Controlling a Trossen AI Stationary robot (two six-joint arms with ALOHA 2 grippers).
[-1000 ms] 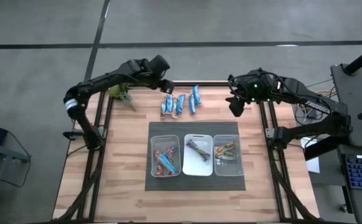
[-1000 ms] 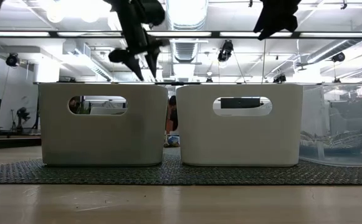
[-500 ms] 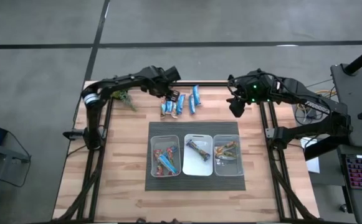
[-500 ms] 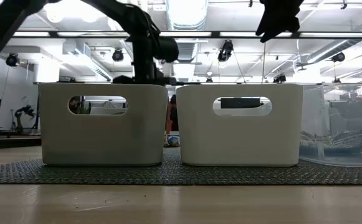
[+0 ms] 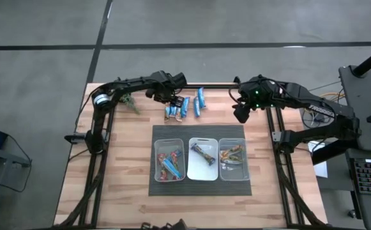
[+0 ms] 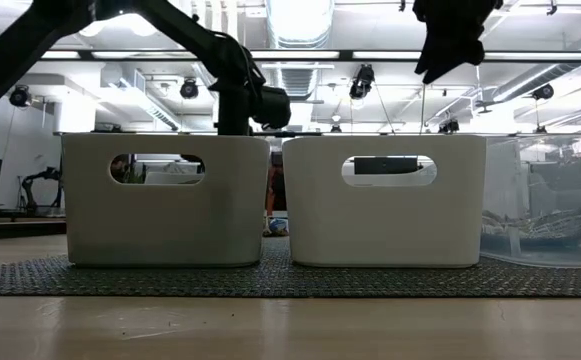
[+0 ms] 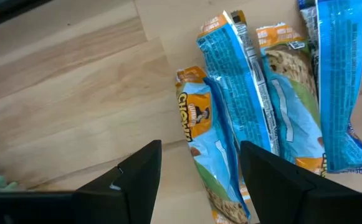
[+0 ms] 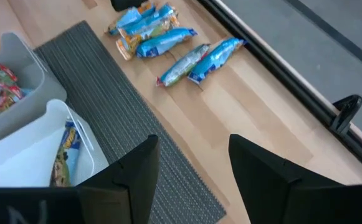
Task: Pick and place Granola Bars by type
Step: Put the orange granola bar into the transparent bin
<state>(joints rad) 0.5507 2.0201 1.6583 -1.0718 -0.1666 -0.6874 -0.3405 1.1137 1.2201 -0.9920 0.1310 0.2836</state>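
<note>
The table (image 5: 121, 172) is light wood with black rails around it, and it stands on a grey floor. A dark ribbed mat (image 5: 200, 185) lies in the middle of the table. In the low view the room behind has bright ceiling lights and pipes.

Three bins sit side by side on the mat. The bin at 9 o'clock (image 5: 158, 144) holds red and blue bars (image 5: 168, 164). The middle bin (image 5: 202, 174) holds one brown bar (image 5: 202, 152). The bin at 3 o'clock (image 5: 234, 173) holds orange-tan bars (image 5: 232, 154).

At 12 o'clock from the mat lie loose blue Granola Bars (image 5: 184, 106), about five of them. Three or four are bunched together, touching, and one or two lie just beside them at 3 o'clock. A small green plant (image 5: 126, 99) lies at 9 o'clock from the bars.

The left gripper (image 5: 169, 99) is low over the bunched bars, with its fingers (image 7: 137, 177) wide apart on either side of one orange-and-blue bar (image 7: 209, 155). It holds nothing.

The right gripper (image 5: 241, 110) hangs at the table's far right edge, fingers (image 8: 137, 168) wide apart and empty.
</note>
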